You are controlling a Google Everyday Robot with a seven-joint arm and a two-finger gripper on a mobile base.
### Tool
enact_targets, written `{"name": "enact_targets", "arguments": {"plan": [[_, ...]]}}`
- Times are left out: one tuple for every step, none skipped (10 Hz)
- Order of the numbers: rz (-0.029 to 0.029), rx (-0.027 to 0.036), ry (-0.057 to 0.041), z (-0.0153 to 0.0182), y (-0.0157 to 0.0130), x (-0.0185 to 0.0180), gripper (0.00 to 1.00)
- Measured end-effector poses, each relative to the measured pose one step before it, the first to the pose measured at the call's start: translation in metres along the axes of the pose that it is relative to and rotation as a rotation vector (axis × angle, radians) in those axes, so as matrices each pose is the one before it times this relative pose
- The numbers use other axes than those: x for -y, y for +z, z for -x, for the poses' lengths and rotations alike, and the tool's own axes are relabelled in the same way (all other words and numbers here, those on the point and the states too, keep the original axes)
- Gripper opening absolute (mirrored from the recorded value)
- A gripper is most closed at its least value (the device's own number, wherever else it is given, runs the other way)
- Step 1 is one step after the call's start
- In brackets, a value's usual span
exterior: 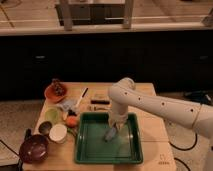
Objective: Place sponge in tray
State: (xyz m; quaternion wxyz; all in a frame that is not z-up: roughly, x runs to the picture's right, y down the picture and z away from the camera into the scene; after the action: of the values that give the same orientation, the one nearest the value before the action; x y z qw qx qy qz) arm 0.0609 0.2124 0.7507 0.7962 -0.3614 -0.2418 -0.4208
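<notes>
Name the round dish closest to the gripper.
The white round dish beside the tray's left rim; the gripper is down inside the tray, and the dark-red bowl and orange plate lie farther away.

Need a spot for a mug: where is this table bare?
Bare table lies right of the tray, to the edge. The tray's left and front floor is free; the gripper, shut on the sponge, sits at its middle. Crowded left: red bowl, white cup, orange plate.

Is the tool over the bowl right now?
No, the tool hangs inside the tray, sponge at its tip; the bowl sits apart.
</notes>
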Motion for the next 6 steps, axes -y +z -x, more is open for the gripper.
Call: {"name": "enact_targets", "arguments": {"plan": [[0.00047,-0.00017,-0.0019,-0.00015,0.00004,-0.00024,0.06],[0.001,0.00017,-0.00179,-0.00009,0.00041,-0.00049,0.06],[0.00005,-0.00058,-0.00334,-0.00043,-0.00021,-0.00042,0.06],[0.00005,-0.00035,-0.00201,-0.00013,-0.00011,0.0,0.06],[0.00013,-0.00049,-0.00125,-0.00035,0.00009,-0.00054,0.06],[0.00042,-0.00034,-0.00261,-0.00003,0.00012,-0.0003,0.06]]}}
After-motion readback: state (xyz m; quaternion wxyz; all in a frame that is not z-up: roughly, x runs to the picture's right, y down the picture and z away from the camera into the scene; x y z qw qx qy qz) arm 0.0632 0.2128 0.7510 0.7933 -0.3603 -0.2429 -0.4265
